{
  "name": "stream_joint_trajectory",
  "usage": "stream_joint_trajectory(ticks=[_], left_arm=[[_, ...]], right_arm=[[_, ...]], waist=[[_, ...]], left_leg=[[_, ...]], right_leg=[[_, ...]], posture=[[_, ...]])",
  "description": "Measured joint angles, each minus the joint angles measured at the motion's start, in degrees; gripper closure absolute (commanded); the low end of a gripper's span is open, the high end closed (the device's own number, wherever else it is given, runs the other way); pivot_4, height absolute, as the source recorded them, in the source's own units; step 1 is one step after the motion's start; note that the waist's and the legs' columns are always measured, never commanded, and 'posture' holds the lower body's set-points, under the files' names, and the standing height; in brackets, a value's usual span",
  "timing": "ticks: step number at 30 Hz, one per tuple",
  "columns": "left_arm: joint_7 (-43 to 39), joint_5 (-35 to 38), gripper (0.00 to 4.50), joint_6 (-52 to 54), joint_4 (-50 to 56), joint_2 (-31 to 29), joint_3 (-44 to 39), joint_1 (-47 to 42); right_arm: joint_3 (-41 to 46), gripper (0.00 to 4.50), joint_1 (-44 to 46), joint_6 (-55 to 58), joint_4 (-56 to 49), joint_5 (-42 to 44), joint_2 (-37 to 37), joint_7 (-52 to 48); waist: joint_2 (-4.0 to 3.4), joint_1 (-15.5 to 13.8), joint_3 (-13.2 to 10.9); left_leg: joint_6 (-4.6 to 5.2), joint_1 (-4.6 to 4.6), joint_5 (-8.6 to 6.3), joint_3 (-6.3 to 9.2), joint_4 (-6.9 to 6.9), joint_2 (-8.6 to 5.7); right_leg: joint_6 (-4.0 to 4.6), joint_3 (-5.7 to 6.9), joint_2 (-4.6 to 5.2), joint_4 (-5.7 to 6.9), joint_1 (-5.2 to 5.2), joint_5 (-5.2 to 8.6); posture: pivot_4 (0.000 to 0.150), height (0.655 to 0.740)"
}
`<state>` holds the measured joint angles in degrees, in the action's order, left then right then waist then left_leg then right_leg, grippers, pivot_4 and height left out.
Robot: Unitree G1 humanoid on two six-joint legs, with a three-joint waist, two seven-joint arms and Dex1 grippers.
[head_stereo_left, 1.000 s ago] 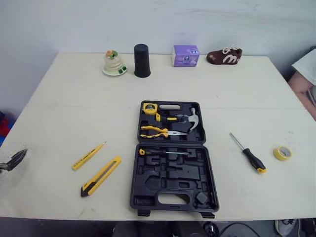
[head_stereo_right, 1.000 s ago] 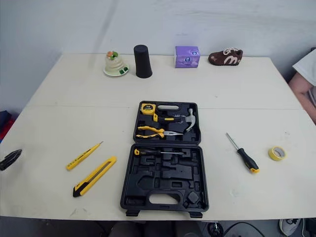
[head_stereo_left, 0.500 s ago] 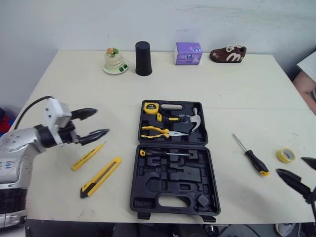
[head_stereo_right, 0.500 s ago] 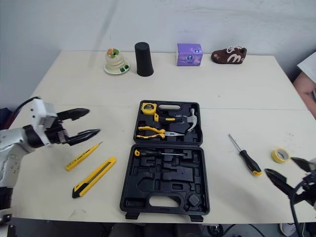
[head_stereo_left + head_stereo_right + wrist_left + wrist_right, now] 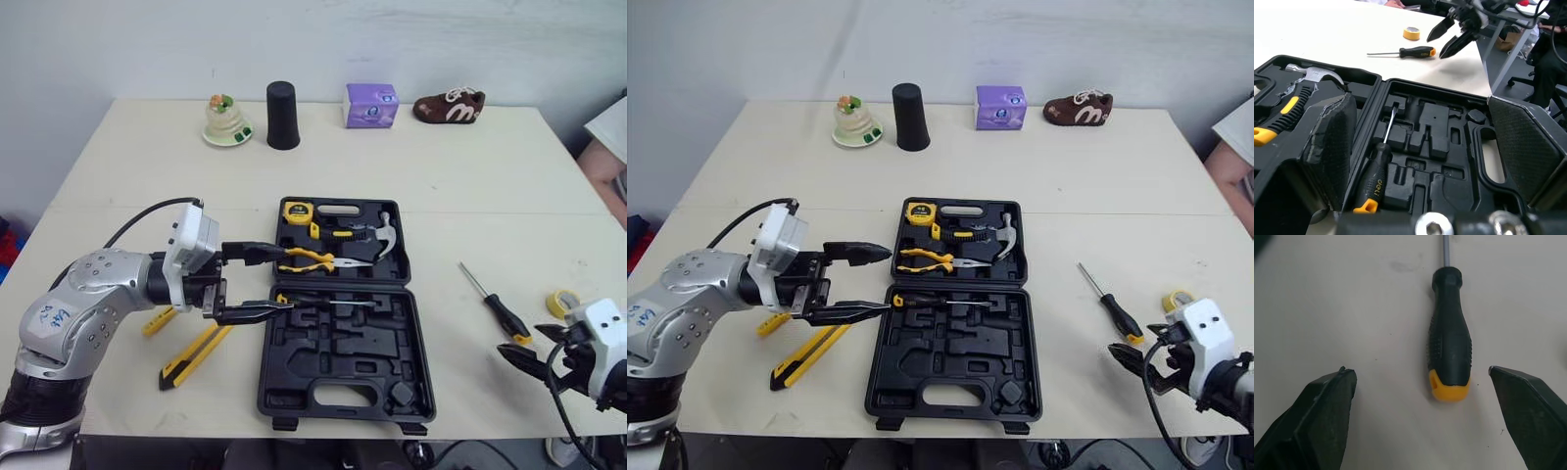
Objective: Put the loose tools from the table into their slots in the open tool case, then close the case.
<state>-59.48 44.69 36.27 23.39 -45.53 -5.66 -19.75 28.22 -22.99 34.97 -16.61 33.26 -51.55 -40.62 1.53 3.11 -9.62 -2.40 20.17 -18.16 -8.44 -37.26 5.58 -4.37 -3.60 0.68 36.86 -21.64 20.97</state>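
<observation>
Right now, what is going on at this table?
A robot is packing an open tool case. Its left gripper, open and empty, hovers at the case's left edge. Its right gripper, open, faces the handle of the loose screwdriver on the table. The utility knife and tape roll lie outside too.

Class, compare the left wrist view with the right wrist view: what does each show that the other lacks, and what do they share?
Left wrist view: the open tool case, its hammer, a stowed screwdriver and the tape roll. Right wrist view: a smudge on the table. Shared: the loose screwdriver and the open right gripper.
</observation>
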Motion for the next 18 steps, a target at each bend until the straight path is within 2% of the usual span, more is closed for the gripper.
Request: stream_joint_trajectory(ticks=[5, 6, 14, 18], left_arm=[[-0.18, -0.04, 0.0, -0.37, 0.69, -0.05, -0.07, 1.24], [-0.2, -0.05, 0.0, -0.52, 0.71, -0.05, -0.06, 1.73], [-0.42, -0.57, 0.0, -1.92, 1.33, -0.03, -0.02, 3.73], [-1.82, -1.71, 0.0, -3.34, 1.35, -0.97, -0.05, 4.73]], right_arm=[[-4.12, 3.47, 6.45, -4.72, 6.18, -3.37, 2.7, -2.03], [-4.71, 3.64, 7.05, -5.38, 6.45, -4.0, 2.75, -2.29], [-5.68, 3.63, 9.77, -6.54, 7.78, -6.85, 2.91, -3.15], [-5.13, 3.63, 11.83, -2.96, 1.16, -4.74, -0.08, -4.7]], waist=[[-0.08, 0.11, -0.04], [-0.12, 0.07, -0.06], [-0.12, -0.04, -0.07], [-0.44, 0.23, -0.27]], left_leg=[[0.02, -0.03, 0.01, -0.03, -0.02, 0.04], [0.02, -0.02, 0.01, -0.02, -0.01, 0.05], [-0.02, 0.01, -0.01, -0.03, -0.01, 0.09], [-0.02, -0.01, -0.01, -0.09, -0.06, 0.1]], right_leg=[[-0.03, -0.07, -0.03, 0.05, 0.02, -0.02], [-0.03, -0.07, -0.03, 0.05, 0.01, -0.02], [-0.01, -0.06, -0.03, 0.0, -0.01, -0.01], [-0.05, -0.16, -0.03, 0.06, -0.02, -0.04]], posture=[[0.15, 0.74], [0.15, 0.74], [0.15, 0.74], [0.15, 0.74]])
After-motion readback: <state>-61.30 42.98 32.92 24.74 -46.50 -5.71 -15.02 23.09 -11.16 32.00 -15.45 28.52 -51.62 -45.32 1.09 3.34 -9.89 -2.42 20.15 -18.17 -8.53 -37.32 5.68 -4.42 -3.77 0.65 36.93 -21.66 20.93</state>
